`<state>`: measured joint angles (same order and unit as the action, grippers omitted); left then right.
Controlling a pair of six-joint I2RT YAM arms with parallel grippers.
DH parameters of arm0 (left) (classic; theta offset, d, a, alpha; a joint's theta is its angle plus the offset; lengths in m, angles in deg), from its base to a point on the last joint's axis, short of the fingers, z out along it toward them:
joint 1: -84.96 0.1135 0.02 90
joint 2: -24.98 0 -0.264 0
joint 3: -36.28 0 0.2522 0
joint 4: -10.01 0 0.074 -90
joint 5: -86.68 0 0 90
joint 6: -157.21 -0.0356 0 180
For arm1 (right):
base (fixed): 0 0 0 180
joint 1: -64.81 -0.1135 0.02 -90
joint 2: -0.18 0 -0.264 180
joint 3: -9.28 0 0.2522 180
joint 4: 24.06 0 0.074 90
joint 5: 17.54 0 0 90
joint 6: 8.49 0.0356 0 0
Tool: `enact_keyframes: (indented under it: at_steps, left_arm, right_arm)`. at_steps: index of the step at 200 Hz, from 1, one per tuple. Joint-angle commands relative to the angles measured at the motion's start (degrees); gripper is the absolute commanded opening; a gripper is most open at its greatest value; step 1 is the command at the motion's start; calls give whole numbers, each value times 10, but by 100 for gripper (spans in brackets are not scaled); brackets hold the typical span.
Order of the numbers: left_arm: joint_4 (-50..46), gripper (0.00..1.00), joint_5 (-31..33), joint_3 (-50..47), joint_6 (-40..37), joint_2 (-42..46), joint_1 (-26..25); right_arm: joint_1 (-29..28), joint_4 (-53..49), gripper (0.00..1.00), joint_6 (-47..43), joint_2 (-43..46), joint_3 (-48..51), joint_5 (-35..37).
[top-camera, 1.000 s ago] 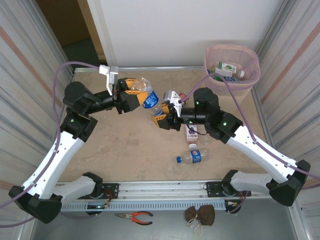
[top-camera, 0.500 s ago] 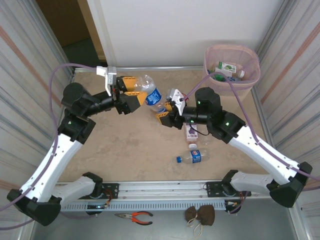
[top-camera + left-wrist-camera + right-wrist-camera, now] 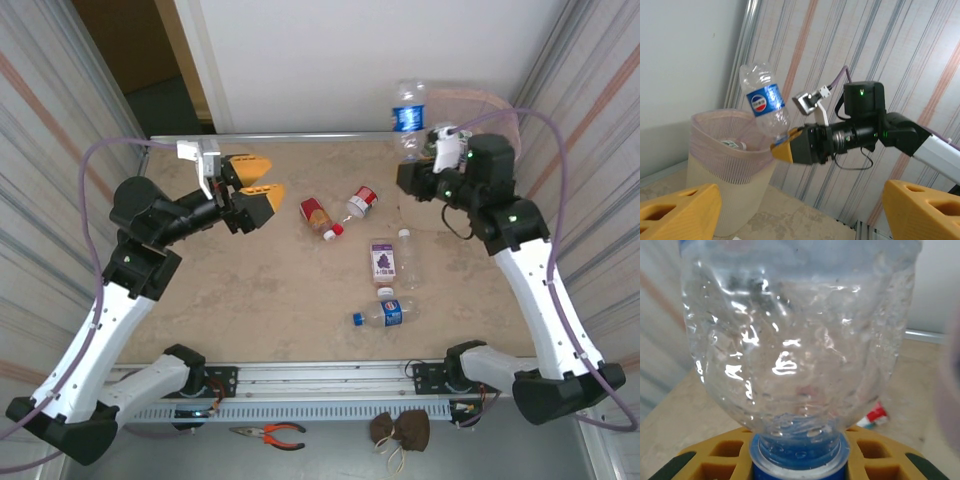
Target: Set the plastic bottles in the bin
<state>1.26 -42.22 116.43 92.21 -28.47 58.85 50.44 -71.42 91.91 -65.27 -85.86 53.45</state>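
Striped wall [image 3: 900, 60], from the left wrist, backs right end effector [image 3: 786, 146] clamping clear bottle [image 3: 765, 107] by bin [image 3: 725, 200]; left end effector [image 3: 262, 177] apart.

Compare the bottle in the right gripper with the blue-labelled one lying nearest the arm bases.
The held bottle is up in the air, cap down; the table bottle lies on its side. The right gripper clamps the held bottle; nothing touches the table bottle. Both are clear, with blue labels and blue caps.
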Motion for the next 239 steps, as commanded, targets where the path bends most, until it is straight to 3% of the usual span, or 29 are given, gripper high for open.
enact_keyframes:
  at_steps: [1, 27, 58, 135, 199, 239]
  left_arm:
    - [3, 84, 5, -7, -10, 0, -3]
    - [5, 84, 4, -9, -7, 0, -3]
    - [10, 84, 8, -23, -3, 3, -4]
    - [13, 83, 10, -42, 2, 4, -3]
    - [15, 83, 17, -56, 2, 4, -3]
    - [18, 83, 17, -62, 7, -1, -3]
  right_arm:
    - [66, -94, 16, 36, -29, -57, 14]
    - [139, -152, 15, 41, -78, -121, 19]
    - [181, -229, 15, 34, -157, -212, 57]
    - [193, -409, 19, -10, -358, -424, 176]
    - [194, -472, 26, -53, -454, -485, 256]
    - [200, -473, 34, -57, -484, -487, 264]
